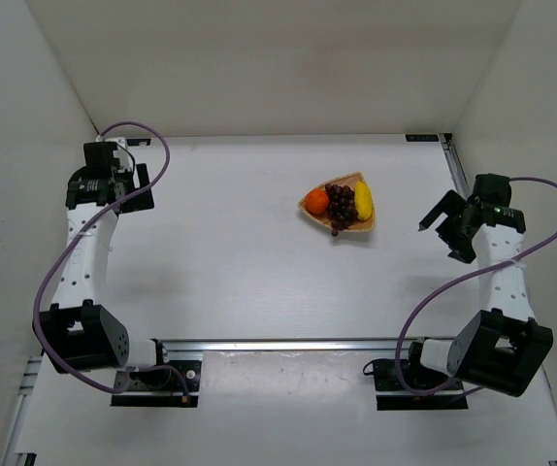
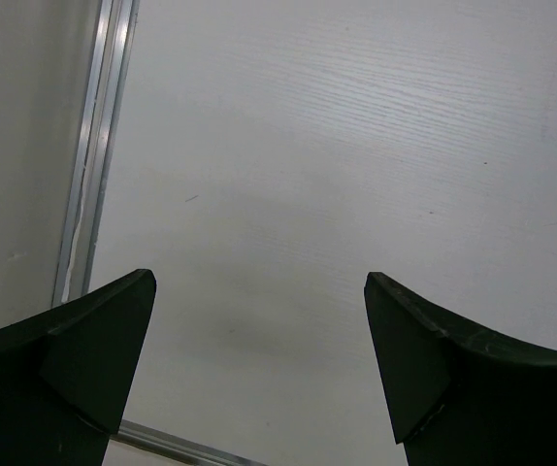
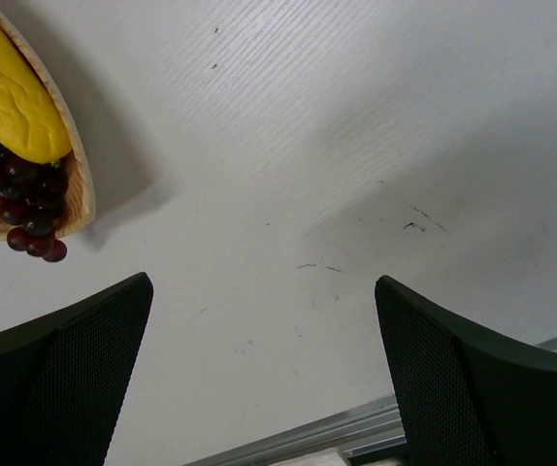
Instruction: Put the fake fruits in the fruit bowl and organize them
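The tan woven fruit bowl (image 1: 365, 225) sits at the table's middle right. In it lie the round orange (image 1: 316, 201), the dark grape bunch (image 1: 341, 205) and the short yellow fruit (image 1: 363, 199). The grapes hang a little over the near rim. In the right wrist view the bowl's rim (image 3: 82, 184), the yellow fruit (image 3: 12, 97) and the grapes (image 3: 21, 199) show at the upper left. My right gripper (image 1: 441, 226) (image 3: 264, 320) is open and empty, right of the bowl. My left gripper (image 1: 135, 180) (image 2: 259, 311) is open and empty at the far left, over bare table.
A metal rail (image 1: 288, 345) runs across the near edge between the arm bases. Another rail (image 1: 453, 165) runs along the right wall. A rail (image 2: 94, 146) by the left wall shows in the left wrist view. White walls enclose the table on three sides.
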